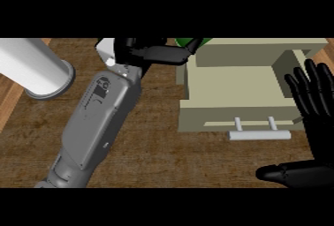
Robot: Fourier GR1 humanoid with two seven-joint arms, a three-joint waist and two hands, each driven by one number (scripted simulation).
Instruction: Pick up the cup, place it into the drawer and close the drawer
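Overhead, left hand [153, 52] curls its fingers round the green cup [190, 43] at the open drawer's [228, 88] far left corner. Right hand [313, 114] rests open, fingers straight, beside the handle [259, 135].

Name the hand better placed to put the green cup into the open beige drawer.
Left. The left hand is curled round the green cup beside the open beige drawer; the right hand rests open.

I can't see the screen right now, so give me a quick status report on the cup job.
Left robot hand curled round the green cup, at the open drawer's back edge. Right robot hand open, resting at right. Nothing in the drawer.
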